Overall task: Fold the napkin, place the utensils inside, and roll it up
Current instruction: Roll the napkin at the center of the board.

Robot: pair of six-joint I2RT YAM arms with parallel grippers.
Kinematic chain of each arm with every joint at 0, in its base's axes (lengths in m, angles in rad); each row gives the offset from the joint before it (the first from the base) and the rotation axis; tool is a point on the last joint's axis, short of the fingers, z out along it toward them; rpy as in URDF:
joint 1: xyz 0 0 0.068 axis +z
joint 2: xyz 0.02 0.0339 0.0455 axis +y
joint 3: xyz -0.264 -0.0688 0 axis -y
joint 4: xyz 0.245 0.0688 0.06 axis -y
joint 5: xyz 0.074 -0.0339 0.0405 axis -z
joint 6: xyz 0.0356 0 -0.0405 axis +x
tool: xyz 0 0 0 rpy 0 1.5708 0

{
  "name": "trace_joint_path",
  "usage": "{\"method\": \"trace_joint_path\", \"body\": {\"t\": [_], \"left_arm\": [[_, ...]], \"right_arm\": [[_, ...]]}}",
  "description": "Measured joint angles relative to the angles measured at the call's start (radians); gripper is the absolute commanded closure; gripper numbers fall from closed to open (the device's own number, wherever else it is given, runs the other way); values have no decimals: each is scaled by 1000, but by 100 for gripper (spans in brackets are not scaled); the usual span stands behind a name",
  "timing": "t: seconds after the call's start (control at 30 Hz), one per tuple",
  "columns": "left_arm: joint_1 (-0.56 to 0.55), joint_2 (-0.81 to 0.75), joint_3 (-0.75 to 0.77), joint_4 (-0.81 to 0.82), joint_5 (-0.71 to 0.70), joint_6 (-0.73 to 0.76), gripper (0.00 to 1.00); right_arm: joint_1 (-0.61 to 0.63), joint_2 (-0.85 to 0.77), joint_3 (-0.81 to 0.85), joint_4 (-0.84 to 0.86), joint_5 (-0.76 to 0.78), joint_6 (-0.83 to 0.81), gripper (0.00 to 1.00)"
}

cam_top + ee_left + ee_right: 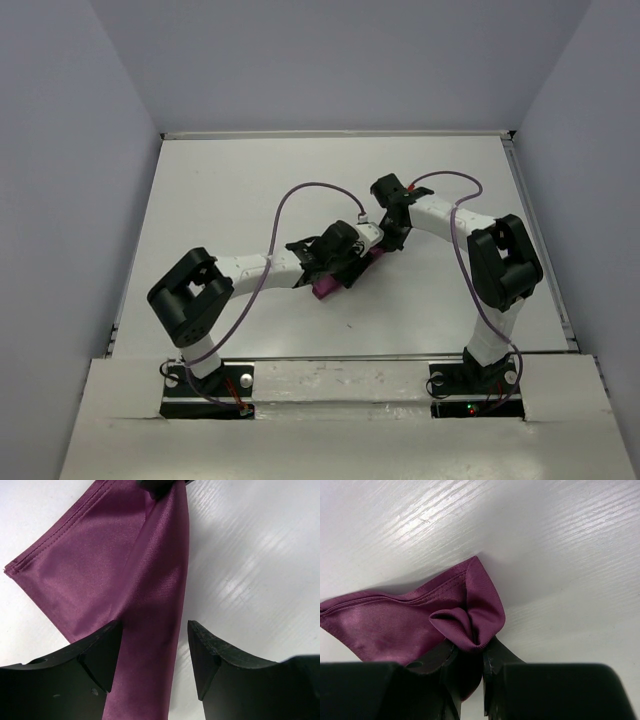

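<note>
The napkin (pixel 145 580) is lying mid-bench (pixel 250 180) as a narrow folded band, the right claw (pixel 470 656) clamping its bunched end and the left claw (pixel 155 640) hovering astride it, jaws apart; utensils are not showing, so rolling is seemingly unfinished.

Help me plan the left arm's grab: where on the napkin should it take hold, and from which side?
Probably the long narrow band of the napkin, from above at a slant with fingers across its width: the open left gripper straddles it, while the right gripper pinches the bunched far end.
</note>
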Motion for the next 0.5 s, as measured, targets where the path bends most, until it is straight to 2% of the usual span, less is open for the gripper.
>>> {"method": "trace_joint_path", "body": {"t": [0.5], "left_arm": [[-24, 85, 0, 52, -83, -1, 35]], "right_arm": [[0, 0, 0, 2, -1, 4, 99]]}}
